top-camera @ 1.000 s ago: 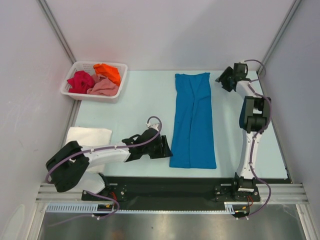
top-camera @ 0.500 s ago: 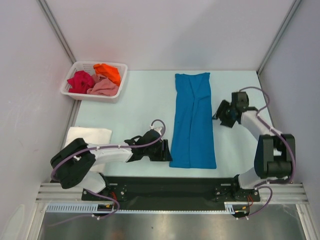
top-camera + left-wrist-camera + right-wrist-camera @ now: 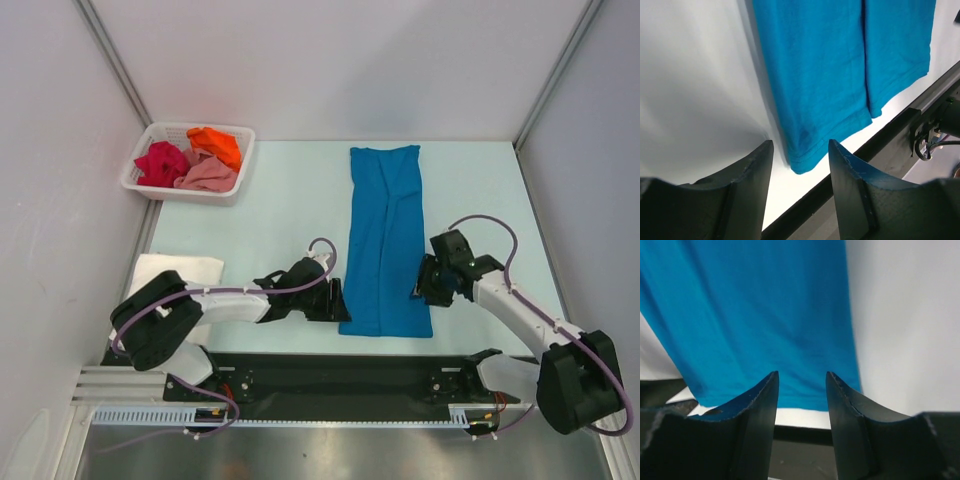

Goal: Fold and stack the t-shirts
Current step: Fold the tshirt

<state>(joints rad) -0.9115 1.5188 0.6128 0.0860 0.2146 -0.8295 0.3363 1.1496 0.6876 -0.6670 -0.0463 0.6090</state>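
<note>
Top external view shows the blue t-shirt [image 3: 385, 240] lying flat on the table [image 3: 290, 200] as a long narrow strip, folded lengthwise, with one end near the back edge and the other close to the front edge. The left end effector [image 3: 335, 302] is low beside the near left corner of this strip. The right end effector [image 3: 420, 285] is at the right edge of the strip, a little further from the near end. In the left wrist view its two fingers [image 3: 750, 175] stand apart with a medium gap and hold nothing, and the near corner of the blue cloth lies just beyond the gap. Whether the tips touch the table I cannot tell. In the right wrist view the fingers are also parted by a medium gap and grip nothing; the near hem of the blue cloth is seen beyond them. The white t-shirt [image 3: 178, 272] lies folded at the near left of the table, partly under the left arm. The crimson t-shirt [image 3: 160, 162], the orange t-shirt [image 3: 216, 145] and the pink t-shirt [image 3: 208, 176] lie crumpled together in the basket [image 3: 190, 194] at the far left corner.
</note>
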